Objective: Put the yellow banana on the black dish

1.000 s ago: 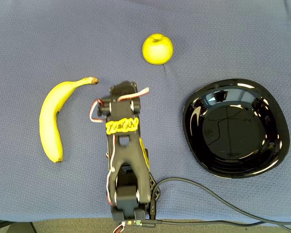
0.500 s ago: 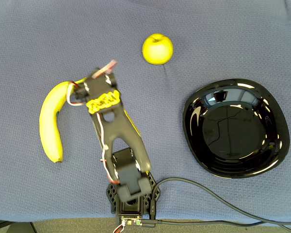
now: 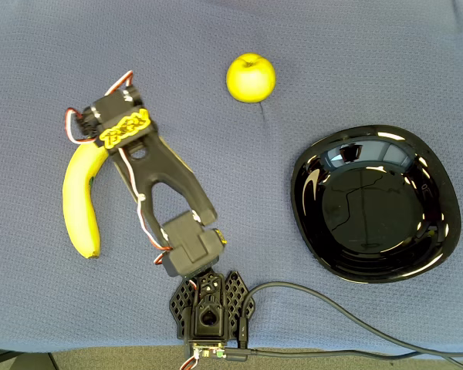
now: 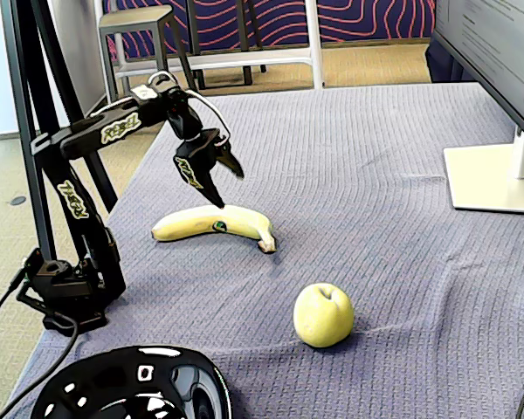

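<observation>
Two pieces of fruit lie on the worktop [image 3: 370, 62], which is covered with a blue-grey cloth: the yellow banana [image 3: 79, 202] and a yellow-green apple [image 3: 251, 77]. In the overhead view the banana is at the left side, curved, with its upper end hidden under the black arm [image 3: 158, 177]; the apple is near the top middle, well apart from it. The black dish [image 3: 374, 202] sits at the right side, glossy, with nothing in it, far from the banana. In the fixed view the gripper [image 4: 220, 179] hangs just above the middle of the banana [image 4: 211, 223], pointing down, and its fingers [image 4: 196, 177] are spread apart, with nothing between them; they seem not to touch the fruit. The small dark sticker [image 4: 218, 227] on the banana is visible below the fingers, and the brown stem tip [image 4: 267, 247] points toward the apple [image 4: 323, 315]. A monitor foot [image 4: 493, 179] stands at the right edge of this view.
</observation>
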